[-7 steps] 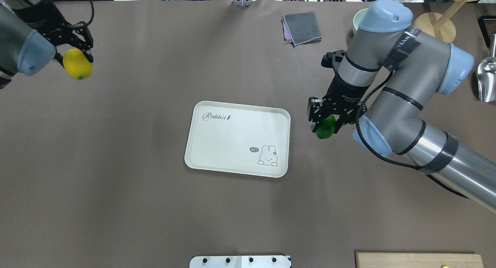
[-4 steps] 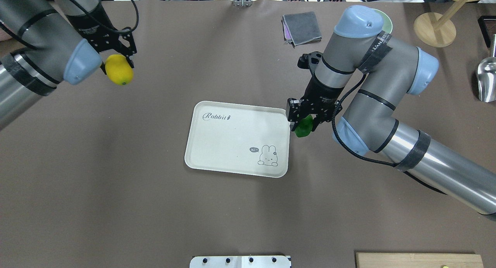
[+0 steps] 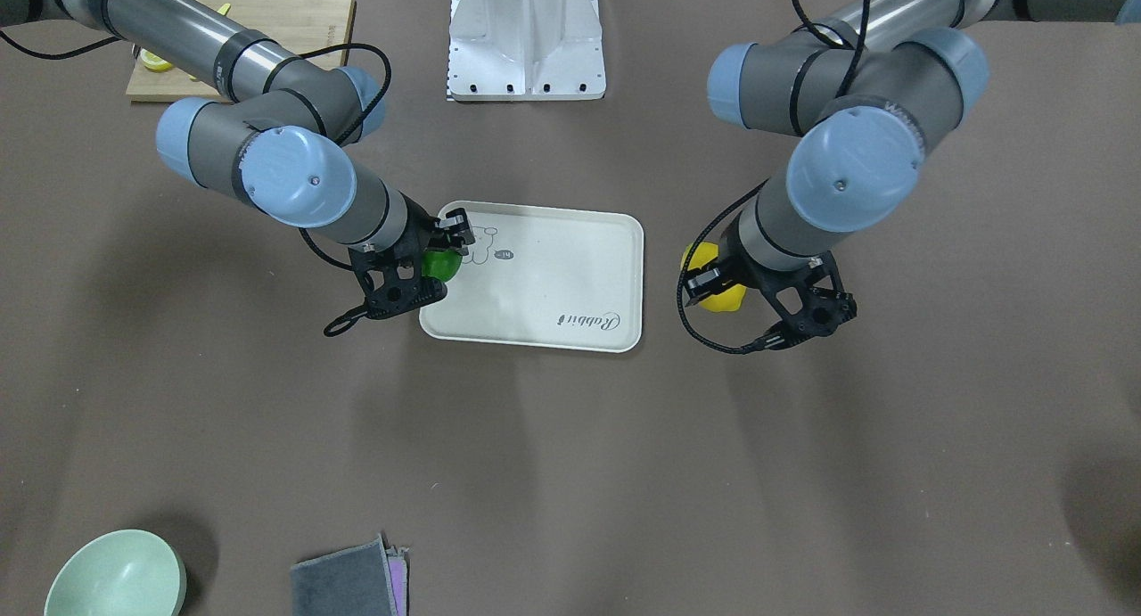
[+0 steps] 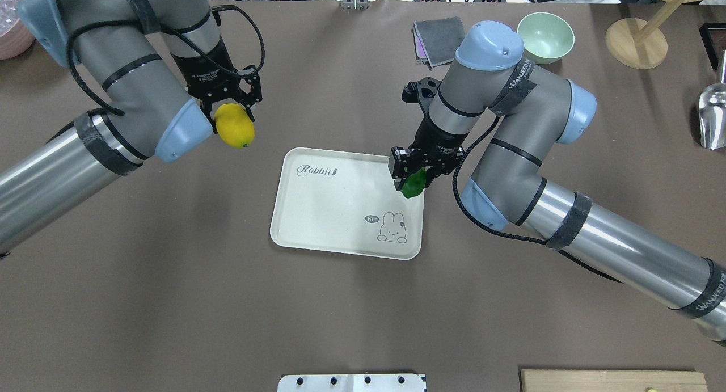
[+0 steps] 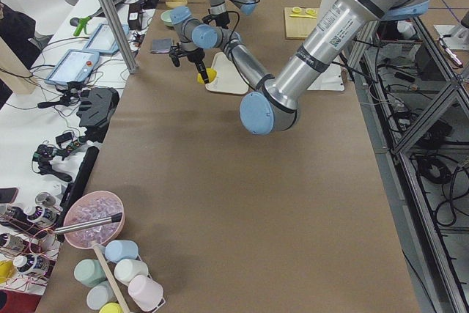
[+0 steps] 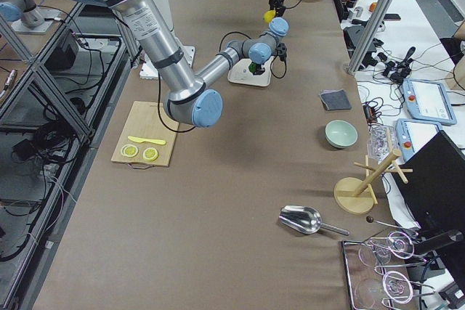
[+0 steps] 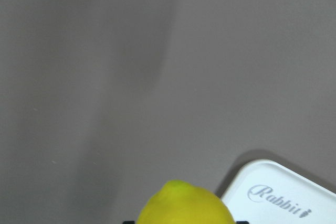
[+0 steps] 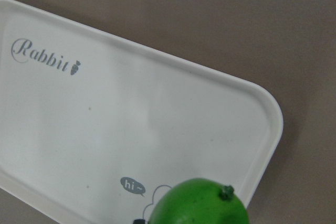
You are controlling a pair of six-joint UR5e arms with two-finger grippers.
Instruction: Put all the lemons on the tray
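The cream-white tray (image 4: 334,210) with a rabbit drawing lies mid-table; it also shows in the front view (image 3: 553,268) and both wrist views (image 8: 105,114) (image 7: 294,192). My left gripper (image 4: 229,111) is shut on the yellow lemon (image 4: 234,125) (image 3: 718,282) (image 7: 185,205), held above the table beyond the tray's far left corner. My right gripper (image 4: 413,171) is shut on the green lemon (image 4: 413,183) (image 3: 440,265) (image 8: 202,203), held over the tray's right edge, above the rabbit drawing.
A grey folded cloth (image 4: 441,40) and a green bowl (image 4: 545,36) lie at the far side. A wooden stand (image 4: 635,37) and a metal scoop (image 4: 712,117) are at the right. A bamboo cutting board (image 3: 241,41) with lemon slices lies near the robot base.
Both arms moved toward the tray: the left with the yellow lemon rightward, the right with the green lemon leftward, from beside the tray's right rim to over it.
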